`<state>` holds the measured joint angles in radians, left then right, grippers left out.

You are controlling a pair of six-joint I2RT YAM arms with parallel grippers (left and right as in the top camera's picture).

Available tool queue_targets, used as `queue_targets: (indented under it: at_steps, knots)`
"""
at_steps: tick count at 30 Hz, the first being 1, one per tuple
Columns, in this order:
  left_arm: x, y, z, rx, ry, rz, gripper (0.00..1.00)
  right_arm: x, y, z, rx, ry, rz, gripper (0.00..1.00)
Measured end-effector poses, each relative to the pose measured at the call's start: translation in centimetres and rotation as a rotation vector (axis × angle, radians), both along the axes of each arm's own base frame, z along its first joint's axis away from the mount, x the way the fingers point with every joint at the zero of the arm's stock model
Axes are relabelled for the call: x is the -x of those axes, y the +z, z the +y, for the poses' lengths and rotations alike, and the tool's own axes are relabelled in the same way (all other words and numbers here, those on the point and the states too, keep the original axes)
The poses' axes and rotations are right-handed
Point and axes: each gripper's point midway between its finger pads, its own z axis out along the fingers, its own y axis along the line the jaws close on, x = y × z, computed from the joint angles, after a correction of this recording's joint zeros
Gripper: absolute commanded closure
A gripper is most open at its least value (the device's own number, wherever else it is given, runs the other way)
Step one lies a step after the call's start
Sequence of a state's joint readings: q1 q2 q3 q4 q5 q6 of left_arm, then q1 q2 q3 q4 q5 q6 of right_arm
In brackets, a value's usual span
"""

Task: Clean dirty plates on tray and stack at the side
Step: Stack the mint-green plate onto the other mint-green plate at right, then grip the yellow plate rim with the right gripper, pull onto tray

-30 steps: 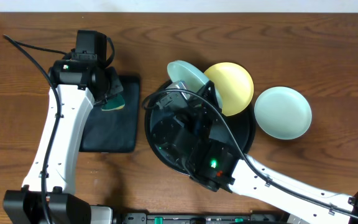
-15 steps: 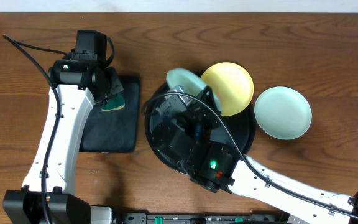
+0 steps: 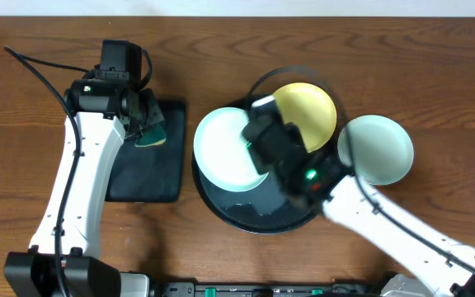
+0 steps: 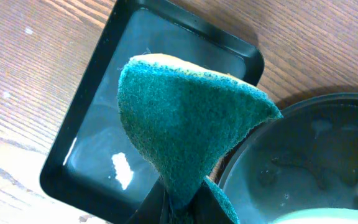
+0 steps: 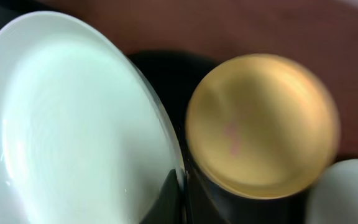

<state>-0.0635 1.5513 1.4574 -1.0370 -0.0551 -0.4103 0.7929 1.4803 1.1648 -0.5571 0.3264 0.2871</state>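
Dark wooden desk (image 3: 435, 74), overhead: three small round plates, one pale mint plate (image 3: 378, 148) beside the large round black tray (image 3: 246, 219), one pale yellow plate (image 3: 308, 111) at its far edge, and a second mint plate (image 3: 221, 153) pinched above it by the right hand (image 3: 258, 140). Left wrist: the left hand (image 4: 179, 208) pinches the one green sponge (image 4: 185, 130) over a rectangular black tray (image 4: 92, 137). Right wrist: held plate tilted; seemingly one cleaned, two left, nothing stacked.

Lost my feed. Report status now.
Left fingers shut on sponge over small tray. Right fingers shut on mint plate above round tray. Yellow plate close beside it. Other mint plate on table.
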Motion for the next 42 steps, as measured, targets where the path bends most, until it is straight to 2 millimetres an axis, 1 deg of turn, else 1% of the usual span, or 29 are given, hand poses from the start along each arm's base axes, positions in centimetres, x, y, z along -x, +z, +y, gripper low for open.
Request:
queue_targets:
  at_steps: [3,6,8,10,13,15,16,19,23,25,27,31,33,36,42]
  knots:
    - [0.0,0.0,0.0,0.000,0.000,0.000,0.93,-1.0,0.4,-1.7,-0.126,-0.020,0.079,0.99]
    - [0.0,0.0,0.0,0.000,0.000,0.000,0.92,-1.9,2.2,-5.2,-0.236,-0.078,0.114,0.99]
    - [0.0,0.0,0.0,0.000,0.000,0.000,0.92,-2.2,3.5,-8.1,-0.292,-0.135,0.117,0.99]
    - [0.0,0.0,0.0,0.000,0.000,0.000,0.92,-2.1,4.6,-11.6,-0.333,-0.212,0.117,0.99]
    - [0.0,0.0,0.0,0.000,0.000,0.000,0.93,-1.6,5.4,-16.4,-0.360,-0.338,0.119,0.99]
    - [0.0,0.0,0.0,0.000,0.000,0.000,0.92,-1.1,5.3,-19.2,-0.365,-0.420,0.133,0.99]
    - [0.0,0.0,0.0,0.000,0.000,0.000,0.93,-0.9,5.1,-21.0,-0.363,-0.474,0.140,0.99]
    - [0.0,0.0,0.0,0.000,0.000,0.000,0.93,-0.3,4.2,-25.1,-0.343,-0.606,0.163,0.99]
    - [0.0,0.0,0.0,0.000,0.000,0.000,0.92,0.0,2.4,-29.2,-0.303,-0.742,0.189,0.99]
    - [0.0,0.0,0.0,0.000,0.000,0.000,0.92,0.1,1.0,-30.4,-0.289,-0.783,0.218,0.99]
    - [0.0,0.0,0.0,0.000,0.000,0.000,0.93,0.2,-1.2,-31.6,-0.274,-0.825,0.266,0.99]
    - [0.0,0.0,0.0,0.000,0.000,0.000,0.92,0.6,-5.3,-32.9,-0.259,-0.875,0.351,0.99]
    - [0.0,0.0,0.0,0.000,0.000,0.000,0.92,1.0,-6.9,-33.3,-0.251,-0.893,0.395,0.99]
    - [0.0,0.0,0.0,0.000,0.000,0.000,0.93,0.9,-8.5,-33.8,-0.246,-0.910,0.430,0.99]
    - [0.0,0.0,0.0,0.000,0.000,0.000,0.92,0.6,-10.4,-34.4,-0.220,-0.922,0.466,0.99]
